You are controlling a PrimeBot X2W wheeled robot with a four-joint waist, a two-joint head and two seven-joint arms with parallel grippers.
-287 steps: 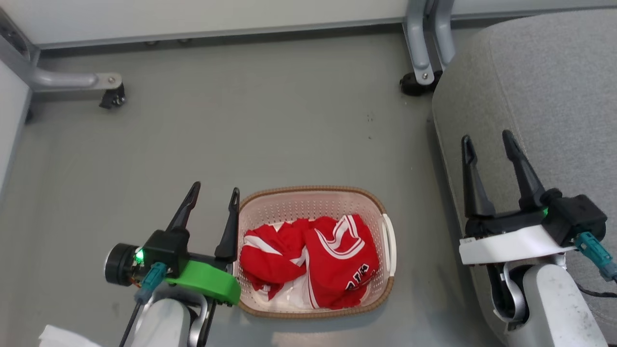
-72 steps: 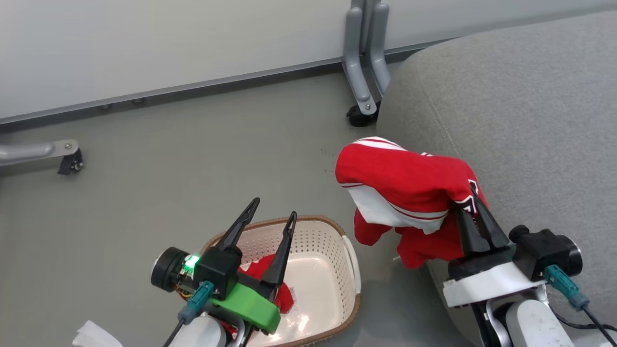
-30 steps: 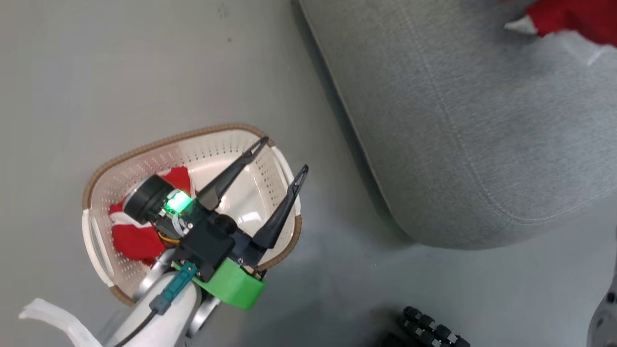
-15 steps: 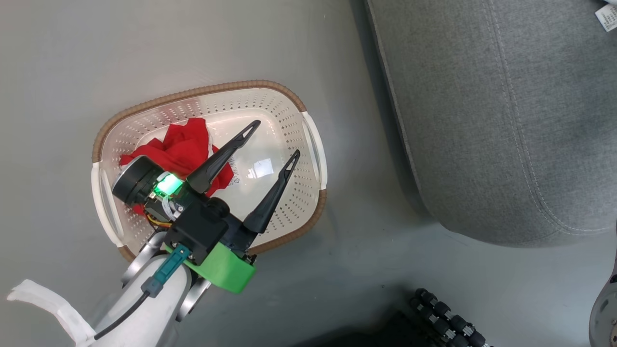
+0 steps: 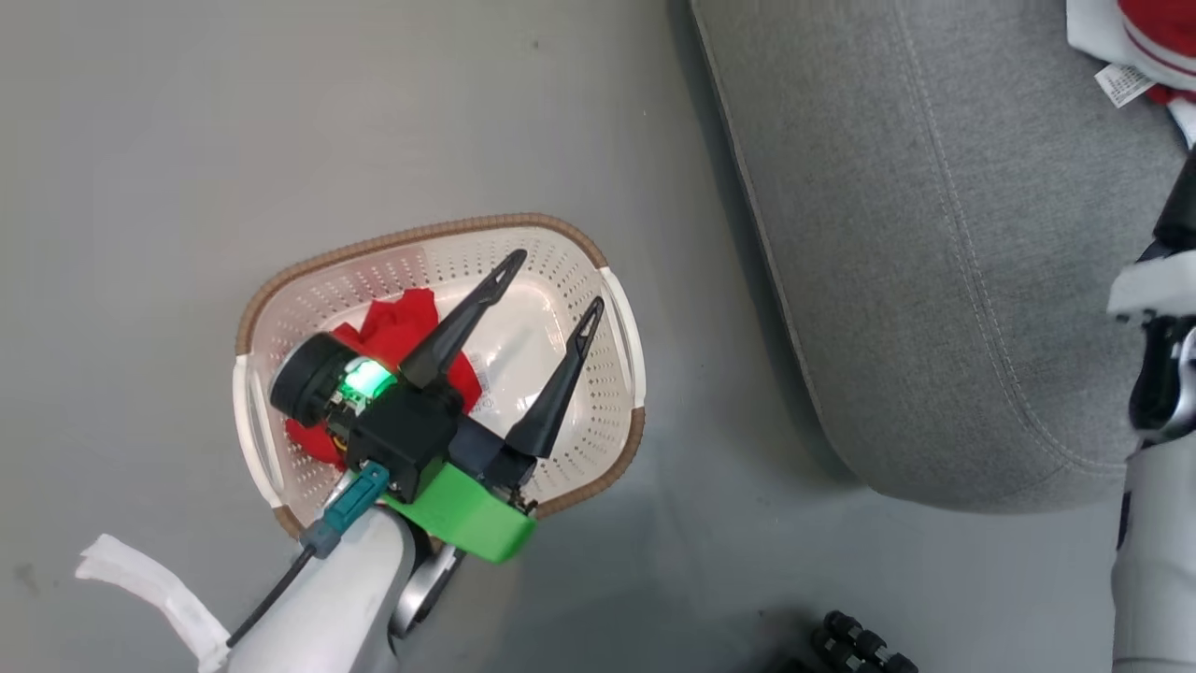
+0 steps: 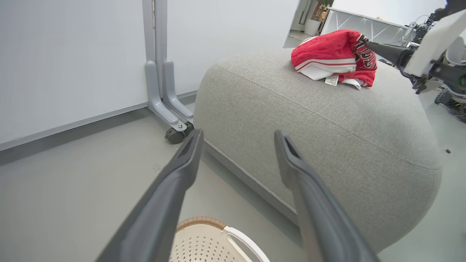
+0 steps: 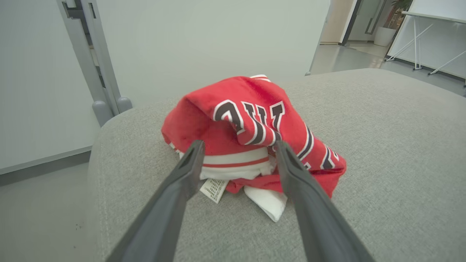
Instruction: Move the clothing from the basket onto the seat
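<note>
Floor (image 5: pixel 187 140): plain grey and smooth; the seat and the basket both stand on it, near each other but apart.
Partition (image 6: pixel 72 54): white wall panel behind the seat, held by a grey upright leg (image 6: pixel 160 72) that ends in a dark caster (image 6: pixel 174 135).
Seat (image 5: pixel 934 234): big light grey fabric cushion with rounded edges and a stitched seam, to the right of the basket in the head view.
Basket (image 5: pixel 308 299): oval, cream-white, perforated, with a brown woven-look rim and white side handles.
Lettered garment (image 7: pixel 247 120): red with white stripes, lying bunched on top of the seat. Its dark, white-edged letters are folded over, so no whole word can be read.
Second garment (image 5: pixel 397 322): red, crumpled in the left half of the basket and partly hidden under the left wrist.
Left gripper (image 5: pixel 557 279): held above the basket with its fingers spread wide and nothing between them; the red cloth lies below and to its left.
Right gripper (image 7: pixel 240 143): over the seat with its fingers parted, their tips at the near edge of the lettered garment; contact cannot be told.
Tag (image 7: pixel 214 189): white, sticking out from under the lettered garment onto the seat; its print is too small to read.
Label (image 5: pixel 481 369): white, on the basket floor beside the red cloth; not legible.
</note>
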